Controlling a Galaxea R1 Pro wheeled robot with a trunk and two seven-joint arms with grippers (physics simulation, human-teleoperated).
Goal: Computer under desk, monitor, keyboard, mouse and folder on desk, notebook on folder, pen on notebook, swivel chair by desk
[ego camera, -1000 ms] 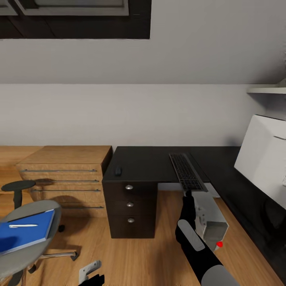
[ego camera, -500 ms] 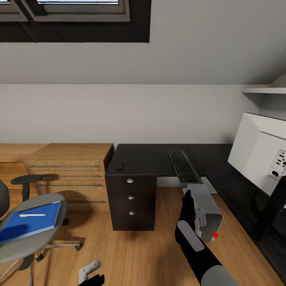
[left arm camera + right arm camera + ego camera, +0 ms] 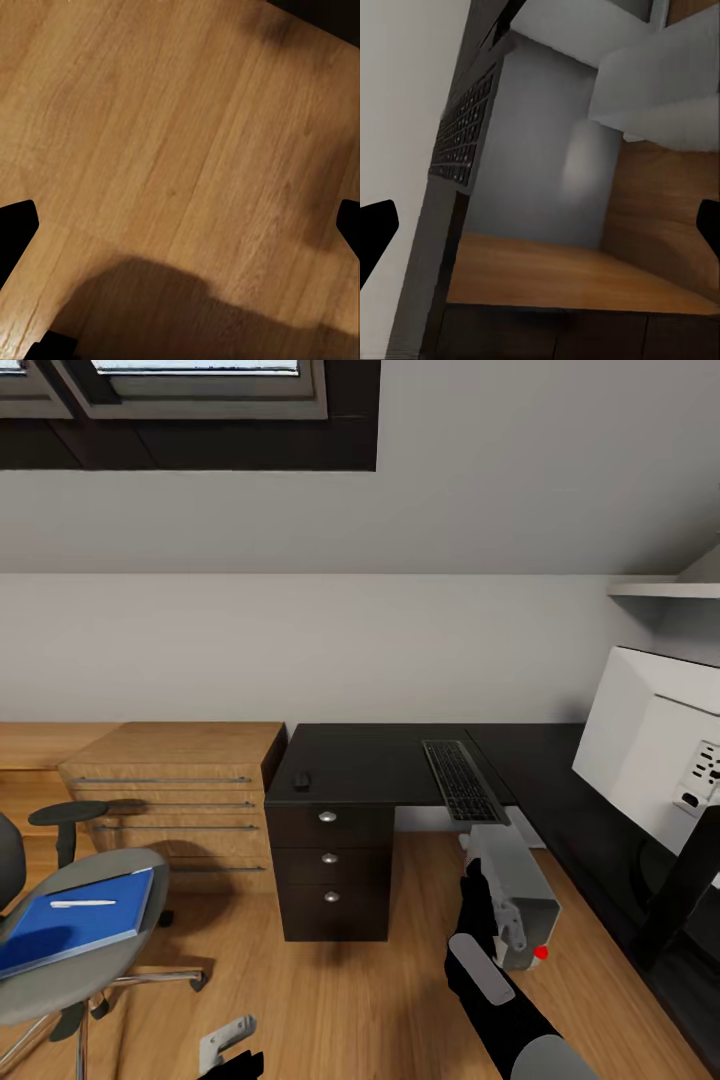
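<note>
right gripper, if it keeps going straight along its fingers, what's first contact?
Most likely the grey panel under the desk: it lies between the right gripper's open fingers, with the keyboard on the desk edge beside it. Depth is unclear.

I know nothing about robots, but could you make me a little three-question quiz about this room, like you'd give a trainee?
1. True or false: the folder lies on the desk.
2. What small thing rests on the desk's left part, above the drawers?
A. pen
B. mouse
C. cup
3. Fill in: the keyboard juts past the desk's front edge, above the grey ____ on the floor.

Key
1. False. It lies on the chair seat, a white pen on top.
2. B, the mouse.
3. Computer, standing by the right arm.
</note>
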